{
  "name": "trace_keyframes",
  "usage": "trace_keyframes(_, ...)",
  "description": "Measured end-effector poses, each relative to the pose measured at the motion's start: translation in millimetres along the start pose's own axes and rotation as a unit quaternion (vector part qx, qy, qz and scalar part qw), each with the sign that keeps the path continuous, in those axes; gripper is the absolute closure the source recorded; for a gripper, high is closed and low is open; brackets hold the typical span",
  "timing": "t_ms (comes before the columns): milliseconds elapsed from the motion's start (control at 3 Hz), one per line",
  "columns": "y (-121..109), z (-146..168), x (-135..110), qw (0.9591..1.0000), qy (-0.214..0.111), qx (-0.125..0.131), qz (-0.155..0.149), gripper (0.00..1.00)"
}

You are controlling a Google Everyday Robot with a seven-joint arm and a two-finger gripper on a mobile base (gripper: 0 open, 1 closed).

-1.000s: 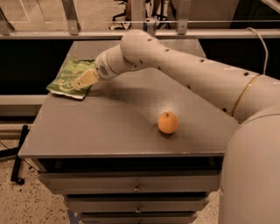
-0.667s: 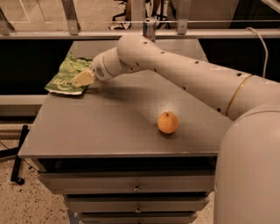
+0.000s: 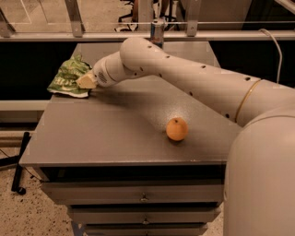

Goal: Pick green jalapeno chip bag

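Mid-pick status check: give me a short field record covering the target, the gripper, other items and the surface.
target: green jalapeno chip bag, crumpled, at the table's far left edge
gripper: gripper low at the bag's right side, against it
bag lifted: not evident; it looks to be resting on the table
other items: orange toward the front, well apart from the bag; can upright at the back edge
surface: grey table

Office-like workspace: a grey metal drawer cabinet (image 3: 115, 133) on a speckled floor (image 3: 41, 216), chair legs (image 3: 133, 14) behind. The gripper (image 3: 86, 81) is at the cabinet's far-left edge.
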State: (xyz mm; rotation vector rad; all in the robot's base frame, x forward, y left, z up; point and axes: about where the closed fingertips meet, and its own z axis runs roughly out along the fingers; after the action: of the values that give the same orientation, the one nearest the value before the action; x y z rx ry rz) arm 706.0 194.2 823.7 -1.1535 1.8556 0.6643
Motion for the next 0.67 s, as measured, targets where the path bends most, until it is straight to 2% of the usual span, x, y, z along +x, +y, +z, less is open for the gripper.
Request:
trace_keyframes(333,0.0,-1.3,-2.0,1.0000,0.000,0.000,0.000,1.00)
trace_keyframes(667,0.0,-1.5,-2.4,1.0000,0.000,0.000,0.000,1.00)
